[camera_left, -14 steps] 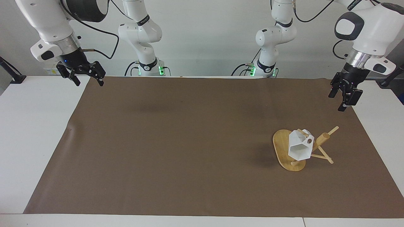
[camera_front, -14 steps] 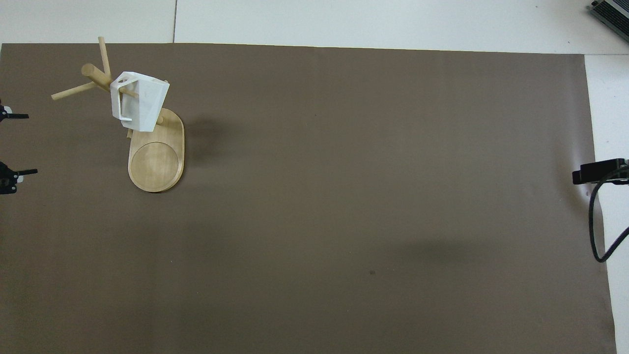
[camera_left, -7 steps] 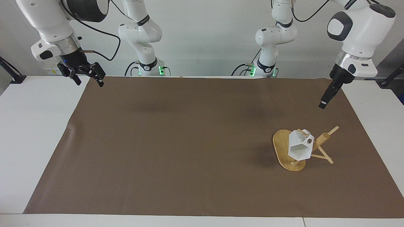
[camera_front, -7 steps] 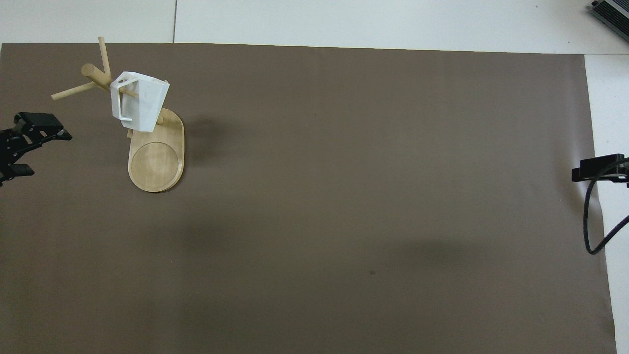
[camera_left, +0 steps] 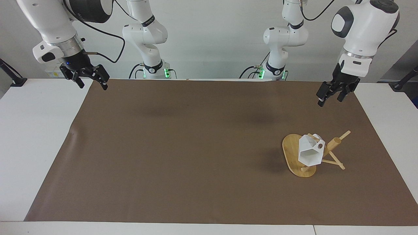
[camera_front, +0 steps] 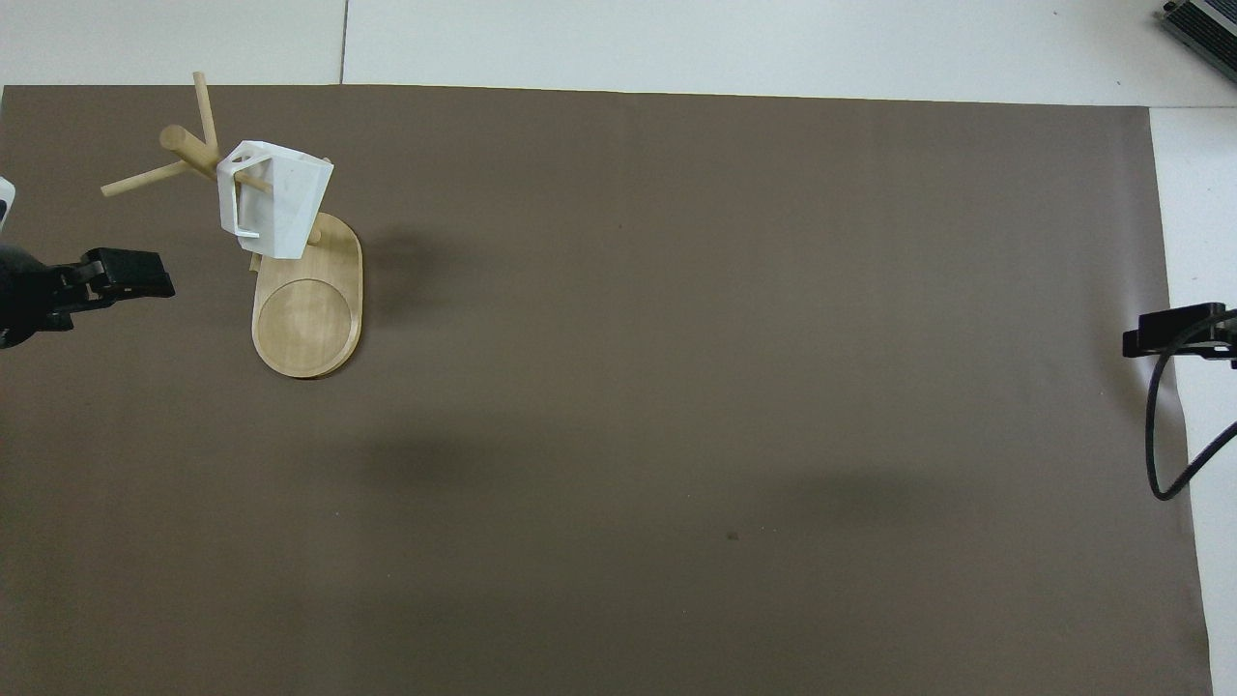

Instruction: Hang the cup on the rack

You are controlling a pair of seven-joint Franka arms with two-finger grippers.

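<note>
I see the white faceted cup (camera_left: 309,153) hanging on the bamboo rack (camera_left: 294,153); my left pincer (camera_left: 330,94), fingers apart, has swung toward it; right pincer (camera_left: 88,77) waits, fingers apart.

Left pincer (camera_left: 330,96) and right pincer (camera_left: 88,81) both hang raised, fingers spread.

white cup (camera_left: 309,152), light bamboo rack (camera_left: 291,153), plain brown mat (camera_left: 183,150) on a white table (camera_left: 36,130), black grippers.

no text, label, brand or number can be read anywhere.
</note>
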